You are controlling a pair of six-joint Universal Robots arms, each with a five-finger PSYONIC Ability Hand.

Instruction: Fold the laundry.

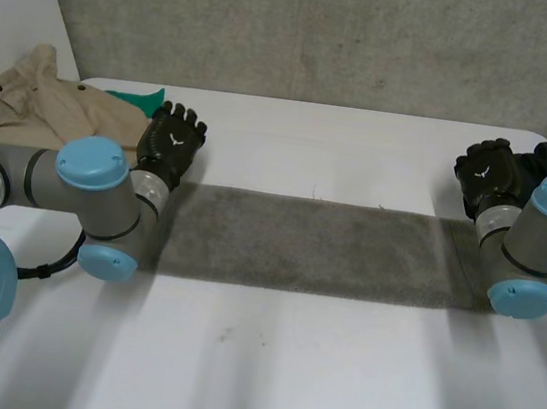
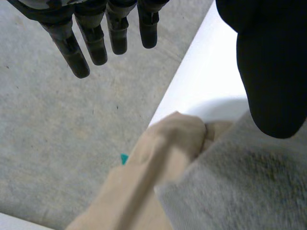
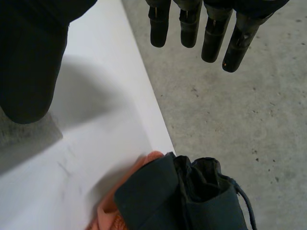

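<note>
Towel [image 1: 318, 246] beside straight-fingered left robot hand [image 1: 172, 141]

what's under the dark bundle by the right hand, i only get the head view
Observer: An orange cloth pokes out from under the dark garment, at the table corner.
Operator: is the right hand gripping anything
Observer: No. The right hand has straight fingers, holding nothing, fingertips still over the table.
Operator: and the left
Observer: The left hand is open too; the grey towel lies near its thumb, not pinched.
</note>
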